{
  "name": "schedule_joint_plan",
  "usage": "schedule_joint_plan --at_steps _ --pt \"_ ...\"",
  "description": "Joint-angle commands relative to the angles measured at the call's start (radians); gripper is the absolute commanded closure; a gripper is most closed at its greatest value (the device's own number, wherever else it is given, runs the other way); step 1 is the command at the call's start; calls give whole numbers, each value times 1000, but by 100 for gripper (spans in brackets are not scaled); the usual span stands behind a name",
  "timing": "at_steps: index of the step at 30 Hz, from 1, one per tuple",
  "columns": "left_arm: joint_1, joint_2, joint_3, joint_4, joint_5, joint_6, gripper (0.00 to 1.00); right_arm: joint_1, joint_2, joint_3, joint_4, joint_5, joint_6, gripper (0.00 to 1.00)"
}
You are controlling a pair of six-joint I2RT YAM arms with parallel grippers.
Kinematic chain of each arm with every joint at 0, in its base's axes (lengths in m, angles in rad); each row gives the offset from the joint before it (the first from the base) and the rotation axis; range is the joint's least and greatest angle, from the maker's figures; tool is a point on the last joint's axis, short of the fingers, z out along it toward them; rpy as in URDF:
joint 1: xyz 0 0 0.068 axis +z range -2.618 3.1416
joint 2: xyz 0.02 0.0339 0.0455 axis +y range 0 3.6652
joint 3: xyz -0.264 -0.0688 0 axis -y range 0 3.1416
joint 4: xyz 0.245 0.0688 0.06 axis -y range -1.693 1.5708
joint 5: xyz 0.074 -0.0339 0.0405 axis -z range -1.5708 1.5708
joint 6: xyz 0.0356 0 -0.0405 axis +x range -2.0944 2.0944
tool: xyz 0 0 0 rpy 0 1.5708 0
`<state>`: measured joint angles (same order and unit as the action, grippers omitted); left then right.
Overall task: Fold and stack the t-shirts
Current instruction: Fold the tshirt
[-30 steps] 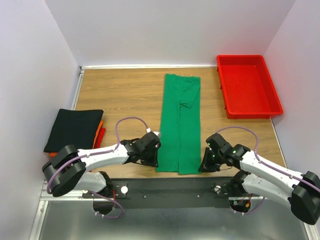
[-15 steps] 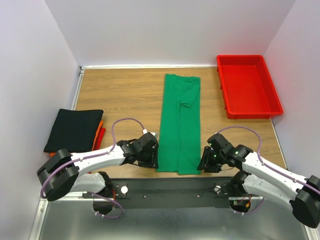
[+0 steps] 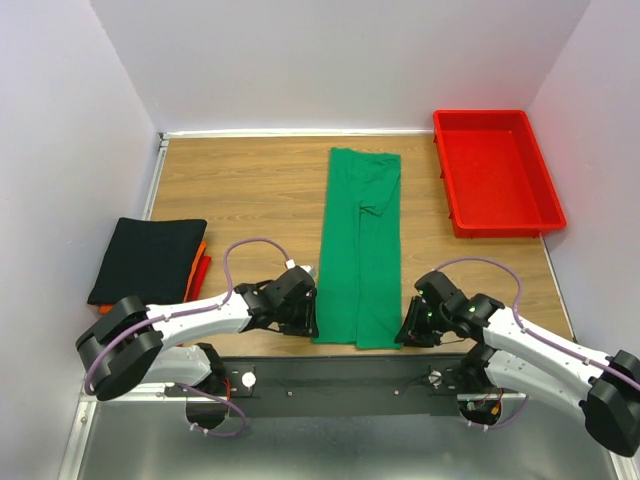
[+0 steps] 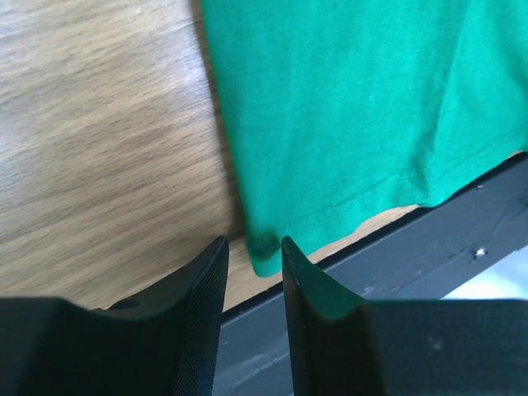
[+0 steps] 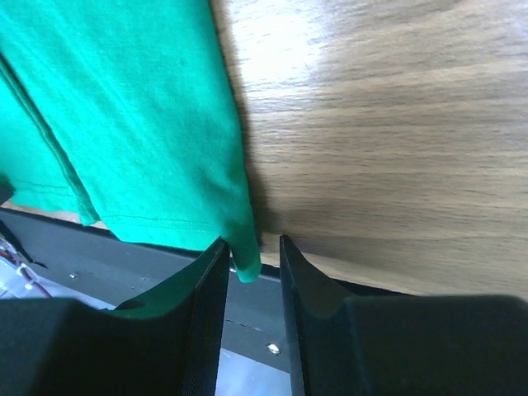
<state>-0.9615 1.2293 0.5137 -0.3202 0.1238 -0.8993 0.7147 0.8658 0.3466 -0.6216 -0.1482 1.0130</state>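
A bright green t-shirt [image 3: 360,250], folded lengthwise into a long strip, lies down the middle of the wooden table. My left gripper [image 3: 307,325] is at its near left corner. In the left wrist view the shirt [image 4: 355,107] has its corner lying between the tips of my left gripper [image 4: 252,241], whose jaws stand narrowly apart. My right gripper [image 3: 405,332] is at the near right corner. In the right wrist view the shirt [image 5: 124,107] has its corner hanging between the slightly parted tips of my right gripper [image 5: 252,241]. A folded black t-shirt [image 3: 150,258] tops the orange one [image 3: 199,252] and the red one [image 3: 205,270] at the left.
A rigid red plastic tray [image 3: 497,170] stands at the back right. The table's near edge and the black base rail [image 3: 340,375] run just below both grippers. White walls close in the back and both sides.
Both grippers have stayed at the green shirt's near corners. The shirt has not moved.
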Motion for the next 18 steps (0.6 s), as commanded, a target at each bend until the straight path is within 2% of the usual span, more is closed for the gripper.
schedule_joint_plan --at_steps 1,5,9,15,18 --pt "1 21 -35 21 20 -13 62 8 12 -26 40 -8 15 62" --pt "0 30 -46 38 34 -15 73 9 35 -41 85 -34 18 72" --pt "0 27 -21 38 37 5 92 9 36 -17 86 -24 6 81" --pt "9 18 123 -54 -55 62 100 9 61 150 25 87 -57 94" --pt "50 35 203 -71 -82 111 100 8 101 228 17 144 -80 95"
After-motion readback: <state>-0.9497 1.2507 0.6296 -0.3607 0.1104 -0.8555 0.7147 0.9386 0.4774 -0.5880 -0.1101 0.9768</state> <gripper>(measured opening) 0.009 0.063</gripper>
